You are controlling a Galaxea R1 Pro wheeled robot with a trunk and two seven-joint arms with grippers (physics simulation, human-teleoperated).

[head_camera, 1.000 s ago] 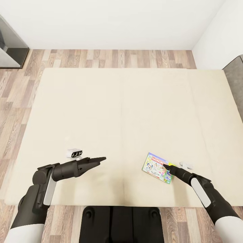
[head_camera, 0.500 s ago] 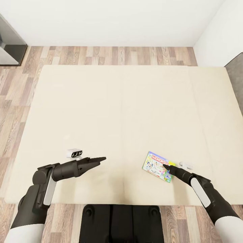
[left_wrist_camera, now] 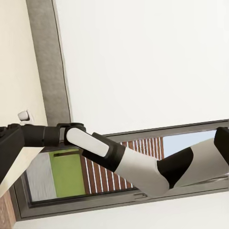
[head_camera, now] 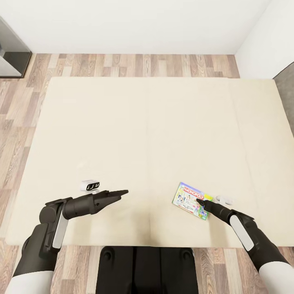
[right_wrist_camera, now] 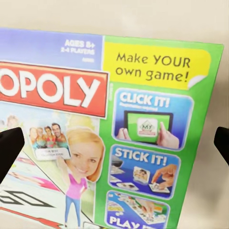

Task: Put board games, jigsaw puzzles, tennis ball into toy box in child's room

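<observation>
Barely shifted over the last second, the right pincer [head_camera: 201,202], fingers spread, hovers over the Monopoly board game [head_camera: 189,200] lying lower right on the bed [head_camera: 147,134], probably about to grasp.

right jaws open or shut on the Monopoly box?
Open: in the right wrist view both fingertips sit spread, the left over the Monopoly box, lying flat, the right past its edge.

Green-and-white Monopoly board game [head_camera: 189,201], flat, askew, near beige bed's [head_camera: 147,130] front edge
</observation>
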